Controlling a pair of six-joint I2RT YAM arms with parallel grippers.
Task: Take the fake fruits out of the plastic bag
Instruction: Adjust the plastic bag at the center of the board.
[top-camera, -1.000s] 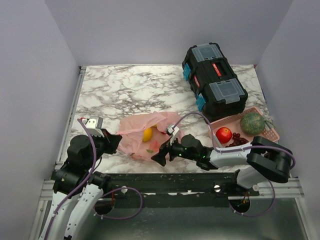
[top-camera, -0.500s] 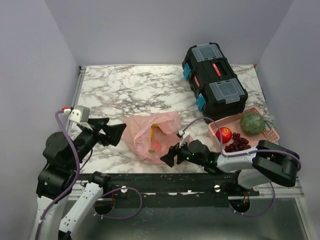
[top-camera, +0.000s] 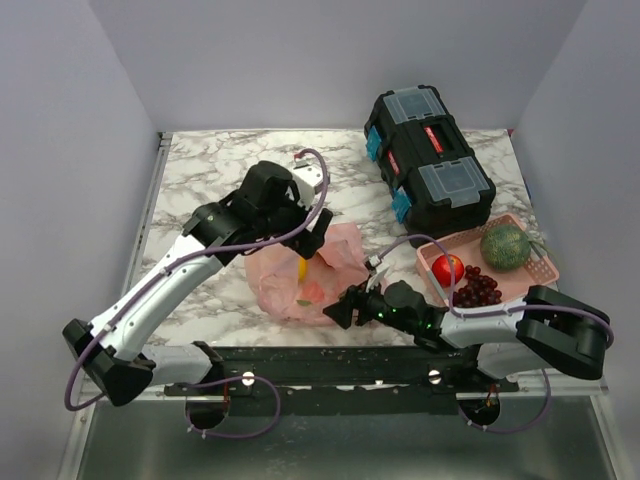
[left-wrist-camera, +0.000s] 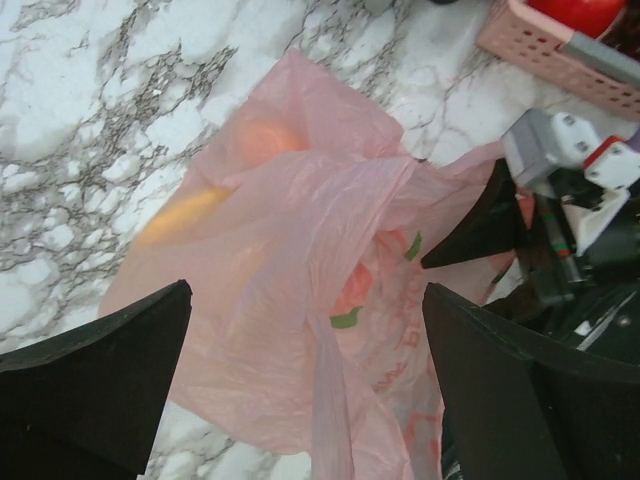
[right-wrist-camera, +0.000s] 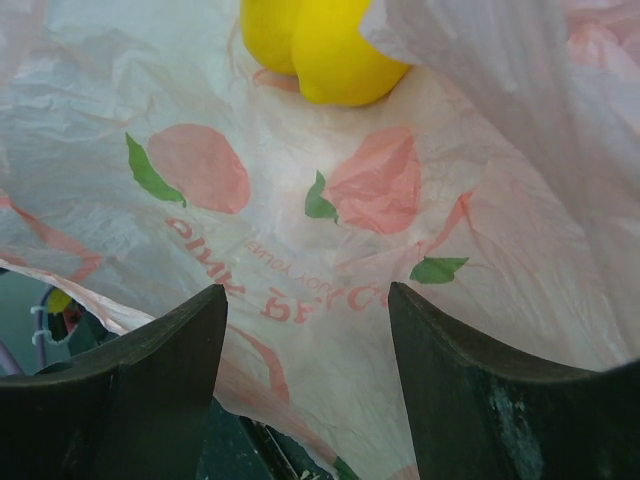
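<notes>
The plastic bag (top-camera: 290, 275) lies crumpled on the marble surface (top-camera: 220, 180), with the fake fruits inside it.

- A yellow round fruit (right-wrist-camera: 320, 40) sits in the bag's open fold; from above it shows as a yellow spot (top-camera: 300, 268) near the bag's middle.
- An orange fruit (left-wrist-camera: 262, 140) shows as a blurred glow through the film at the bag's far part. Beside it, toward the bag's left edge, is a longer yellow-orange shape (left-wrist-camera: 180, 215), too blurred to name.
- The film carries printed red fruit motifs with green leaves (right-wrist-camera: 375, 185) and red lettering.

The left gripper (top-camera: 308, 245) hangs over the bag's far right part, pointing down at it. In the left wrist view its jaws (left-wrist-camera: 308, 290) stand wide apart with the bag's bunched film below the gap and nothing clamped. Whether the fingertips touch the film cannot be told.

The right gripper (top-camera: 338, 308) is at the bag's near right corner. Its jaws (right-wrist-camera: 305, 290) are spread, with the printed film directly ahead and nothing held. One dark finger (left-wrist-camera: 470, 230) lies against the bag's right side.

A pink basket (top-camera: 535, 262) stands to the right of the bag, holding a red apple (top-camera: 448, 268), dark grapes (top-camera: 478, 288) and a green netted melon (top-camera: 505, 245). A black toolbox (top-camera: 428, 150) stands beyond the bag to its far right.
</notes>
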